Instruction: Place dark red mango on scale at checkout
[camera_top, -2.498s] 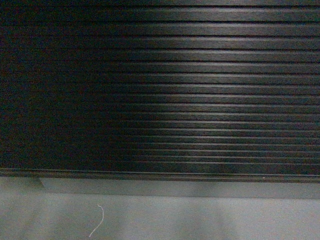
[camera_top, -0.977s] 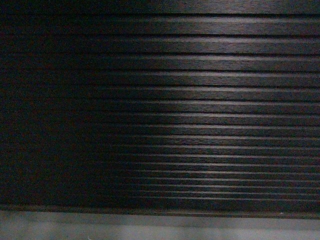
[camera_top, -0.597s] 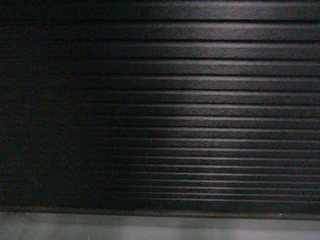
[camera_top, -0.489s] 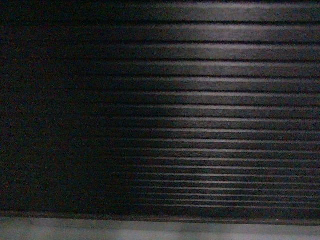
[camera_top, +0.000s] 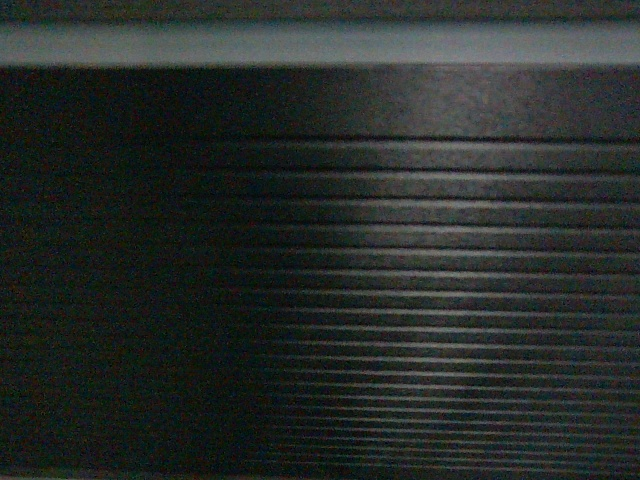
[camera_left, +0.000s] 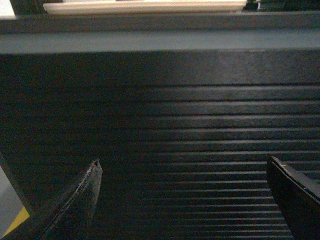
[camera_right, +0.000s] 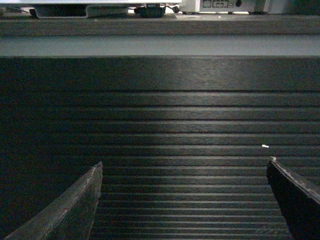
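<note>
The checkout's dark ribbed front fills the head view, with its pale top edge as a band across the top. Neither gripper shows in that view. My left gripper is open in front of the ribbed panel, with nothing between its fingers. My right gripper is also open and empty before the same panel. The dark red mango is out of view. I cannot make out the scale in any view.
A beige flat tray lies on the counter above the top edge in the left wrist view. In the right wrist view a grey, low object and a white machine stand on the counter top. A grey and yellow floor patch shows at the lower left.
The head view has risen along the counter front. The grey plinth and floor have left the bottom and the counter's top edge has come in at the top.
</note>
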